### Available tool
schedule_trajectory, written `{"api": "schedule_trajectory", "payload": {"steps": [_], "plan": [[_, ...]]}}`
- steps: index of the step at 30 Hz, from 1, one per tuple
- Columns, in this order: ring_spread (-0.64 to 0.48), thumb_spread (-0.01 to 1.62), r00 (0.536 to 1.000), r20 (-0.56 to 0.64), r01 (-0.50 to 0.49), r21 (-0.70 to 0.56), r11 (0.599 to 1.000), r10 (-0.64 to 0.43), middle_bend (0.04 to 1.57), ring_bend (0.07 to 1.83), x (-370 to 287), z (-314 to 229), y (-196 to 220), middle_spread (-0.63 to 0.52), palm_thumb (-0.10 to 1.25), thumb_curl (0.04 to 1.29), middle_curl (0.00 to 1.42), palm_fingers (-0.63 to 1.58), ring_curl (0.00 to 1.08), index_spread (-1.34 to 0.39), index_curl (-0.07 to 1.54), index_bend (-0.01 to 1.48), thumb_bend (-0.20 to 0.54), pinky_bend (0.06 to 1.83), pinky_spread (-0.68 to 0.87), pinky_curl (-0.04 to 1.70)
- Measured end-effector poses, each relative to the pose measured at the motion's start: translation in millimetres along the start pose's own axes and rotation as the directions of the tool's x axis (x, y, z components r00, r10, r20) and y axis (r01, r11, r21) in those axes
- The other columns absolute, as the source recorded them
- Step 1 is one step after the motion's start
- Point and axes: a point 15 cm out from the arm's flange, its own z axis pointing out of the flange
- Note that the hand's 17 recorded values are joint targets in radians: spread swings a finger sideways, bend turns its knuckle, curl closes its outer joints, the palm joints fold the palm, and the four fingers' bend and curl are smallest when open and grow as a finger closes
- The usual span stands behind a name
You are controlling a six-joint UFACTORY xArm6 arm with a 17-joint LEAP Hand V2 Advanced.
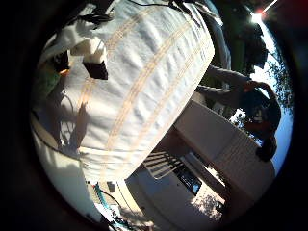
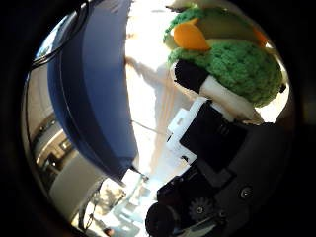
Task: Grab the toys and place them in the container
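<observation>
In the right thumb side palm view a green crocheted toy (image 2: 232,59) with an orange part (image 2: 190,36) sits close to my palm. My hand (image 2: 212,133) has white and black fingers (image 2: 229,97) curled against the toy's underside, holding it in the air. Beside it lies a large dark blue curved body (image 2: 94,94), perhaps the container's wall. In the right little finger side palm view, white and black fingertips (image 1: 85,60) show above a white cloth with tan stripes (image 1: 144,87). I see no other toys.
The striped cloth covers a table that drops off at its edge (image 1: 168,135). Beyond it are pale walls and steps (image 1: 217,144) of a building, in bright sun. The hand's shadow (image 1: 69,117) falls on the cloth.
</observation>
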Motion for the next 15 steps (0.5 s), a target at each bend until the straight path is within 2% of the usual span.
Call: {"api": "schedule_trajectory", "payload": {"steps": [6,10,15], "plan": [[-0.11,1.08,1.000,0.005,-0.004,0.004,1.000,0.004,1.16,1.43,-9,-29,18,-0.27,1.01,0.52,1.04,0.90,0.80,-0.77,0.04,0.67,0.015,1.61,0.18,0.67],[-0.12,1.10,1.000,0.020,-0.011,-0.031,0.999,0.011,1.17,1.44,-19,-56,49,-0.27,1.03,0.55,1.08,0.88,0.81,-0.84,0.01,0.74,-0.006,1.62,0.17,0.69],[-0.13,1.12,1.000,0.000,0.008,-0.003,1.000,-0.008,1.18,1.45,-41,-109,84,-0.27,1.02,0.58,1.11,0.86,0.83,-0.91,-0.01,0.82,-0.016,1.63,0.16,0.71]]}}
